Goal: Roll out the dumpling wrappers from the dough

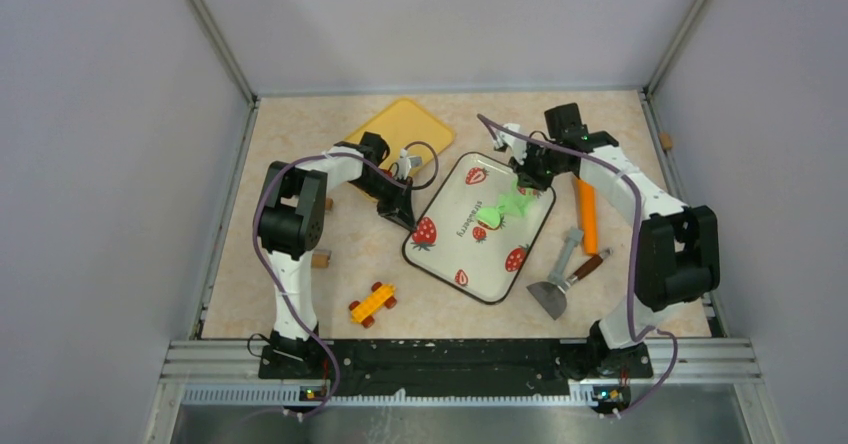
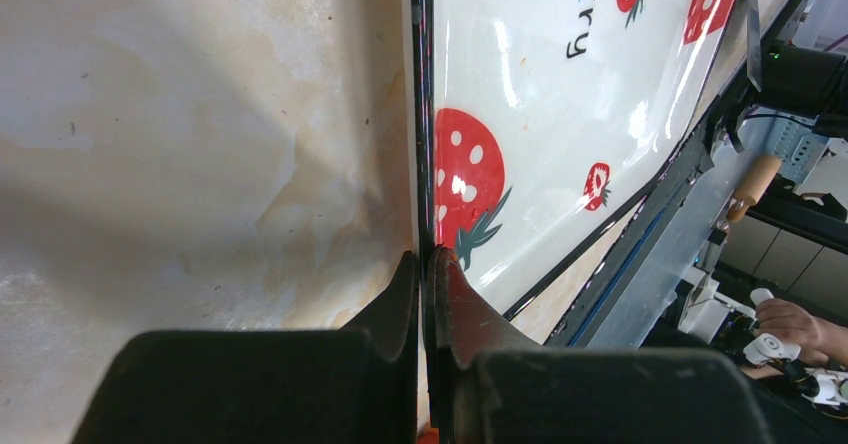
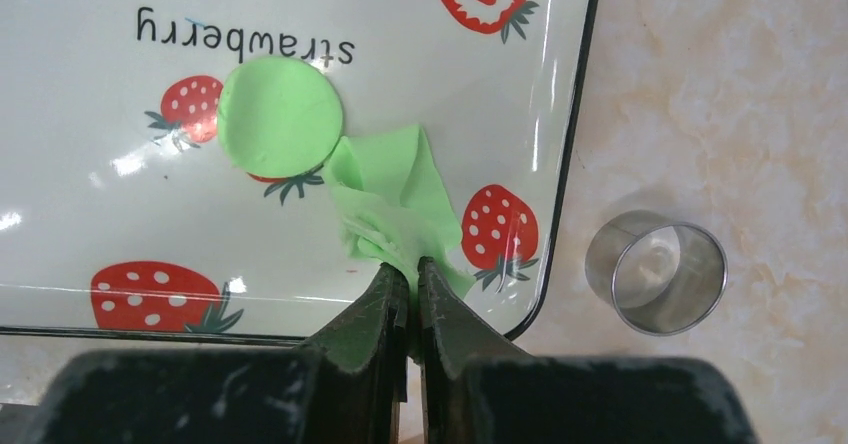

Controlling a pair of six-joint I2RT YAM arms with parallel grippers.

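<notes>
A strawberry-print tray (image 1: 455,204) lies mid-table. On it is a flat round green dumpling wrapper (image 3: 280,114), also in the top view (image 1: 491,215). A ragged green dough scrap (image 3: 395,204) touches the wrapper's edge and hangs from my right gripper (image 3: 412,269), which is shut on it above the tray's far right corner (image 1: 524,182). The scrap shows in the top view (image 1: 516,204). My left gripper (image 2: 428,259) is shut on the tray's left rim (image 2: 421,114), seen from above (image 1: 408,216).
A metal ring cutter (image 3: 655,272) stands on the table just right of the tray. A yellow tray (image 1: 400,126) is at the back left. An orange rolling pin (image 1: 587,216), a scraper (image 1: 552,294) and a brown-handled tool (image 1: 590,264) lie right of the tray. A toy car (image 1: 372,304) is at the front.
</notes>
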